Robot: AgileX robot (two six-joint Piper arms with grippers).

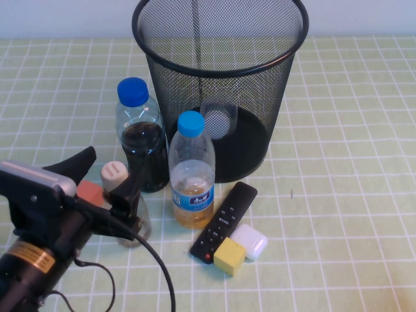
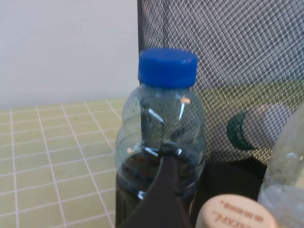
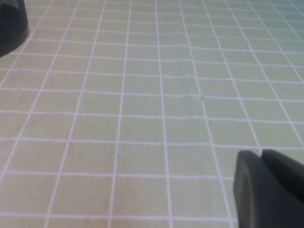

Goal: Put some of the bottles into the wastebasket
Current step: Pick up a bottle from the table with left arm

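Observation:
The black wire-mesh wastebasket (image 1: 221, 84) stands at the back middle. The larger clear bottle (image 1: 218, 121) lies inside it; the left wrist view shows its green neck band and white cap through the mesh (image 2: 254, 128). The small clear bottle (image 1: 115, 173) with the white cap and brown label stands at the front left. My left gripper (image 1: 107, 174) is open, its two fingers on either side of that bottle's neck; the cap shows low in the left wrist view (image 2: 235, 213). My right gripper (image 3: 261, 159) is shut and empty above bare tablecloth, out of the high view.
A blue-capped bottle of dark liquid (image 1: 140, 140) and a blue-capped amber bottle (image 1: 192, 172) stand right beside the small bottle. A black remote (image 1: 224, 221), a yellow block (image 1: 229, 256) and a white earbud case (image 1: 249, 241) lie in front of the basket.

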